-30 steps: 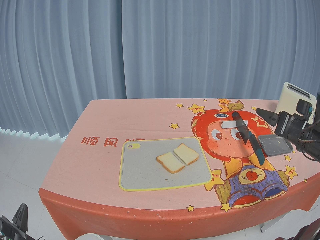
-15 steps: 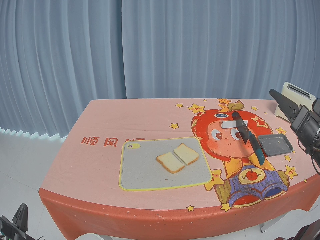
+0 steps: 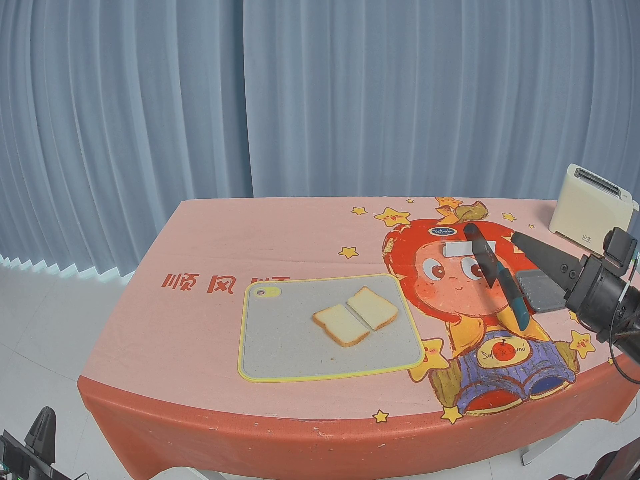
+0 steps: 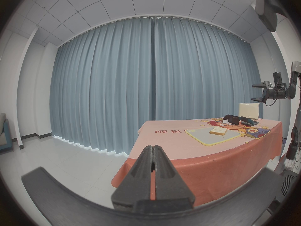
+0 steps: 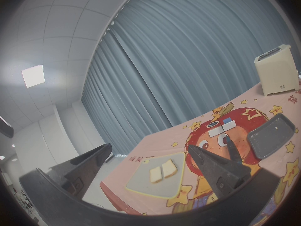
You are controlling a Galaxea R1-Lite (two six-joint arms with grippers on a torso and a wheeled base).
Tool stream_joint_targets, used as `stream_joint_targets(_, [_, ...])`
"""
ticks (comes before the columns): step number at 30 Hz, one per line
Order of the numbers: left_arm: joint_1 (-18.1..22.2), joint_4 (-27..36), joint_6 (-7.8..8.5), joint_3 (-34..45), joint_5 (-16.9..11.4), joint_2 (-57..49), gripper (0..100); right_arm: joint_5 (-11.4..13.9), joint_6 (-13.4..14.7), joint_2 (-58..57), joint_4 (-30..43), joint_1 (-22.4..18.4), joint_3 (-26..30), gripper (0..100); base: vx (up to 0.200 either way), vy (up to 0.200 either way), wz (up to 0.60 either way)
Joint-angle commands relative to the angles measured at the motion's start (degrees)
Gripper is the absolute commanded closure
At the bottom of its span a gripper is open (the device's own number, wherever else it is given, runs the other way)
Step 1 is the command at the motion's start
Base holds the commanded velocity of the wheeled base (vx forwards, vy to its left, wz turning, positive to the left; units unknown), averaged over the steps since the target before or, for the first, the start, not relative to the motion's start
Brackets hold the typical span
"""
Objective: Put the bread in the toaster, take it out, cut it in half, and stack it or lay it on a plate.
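The right gripper [image 5: 149, 148], a second ago over the grey tray [image 5: 271, 135] and then up by the toaster [image 3: 590, 211], has dropped back above the tray. The two bread halves [image 3: 355, 315] lie unmoved on the cutting board [image 3: 280, 348], the knife [image 3: 497, 271] on the desk [image 3: 200, 248] (so cutting looks done, plating left). The right wrist view shows its jaws wide apart and the tray whole, half covered in the head view; the left wrist view shows the left gripper [image 4: 153, 164], jaws pressed together, low beside the desk.
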Motion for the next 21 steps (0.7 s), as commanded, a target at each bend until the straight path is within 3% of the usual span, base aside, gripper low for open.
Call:
stream_joint_targets(1, [0.04,-0.02,0.02,1.01,0.01,-0.93,100,0.15,-4.58,1.00,8.81,0.97,-6.52,0,0.000,0.000,0.00])
stream_joint_targets(3, [0.04,-0.02,0.02,1.01,0.01,-0.93,100,0.15,-9.41,1.09,14.26,2.28,-8.98,0,0.000,0.000,0.00])
stream_joint_targets(5, [0.04,-0.02,-0.07,1.01,0.01,-0.93,100,-0.03,-11.96,1.35,18.47,3.78,-11.44,0,0.000,0.000,0.00])
stream_joint_targets(12, [0.04,-0.02,0.02,1.01,0.01,-0.93,100,-0.12,-14.25,4.43,32.63,7.91,-20.23,0,0.000,0.000,0.00])
stream_joint_targets(17, [0.04,-0.02,0.02,1.01,0.01,-0.93,100,-1.00,-17.32,8.56,33.94,8.70,-21.11,0,0.000,0.000,0.00])
stream_joint_targets(21, [0.04,-0.02,0.02,1.01,0.01,-0.93,100,-0.47,-17.15,10.23,34.65,8.70,-23.83,0,0.000,0.000,0.00])
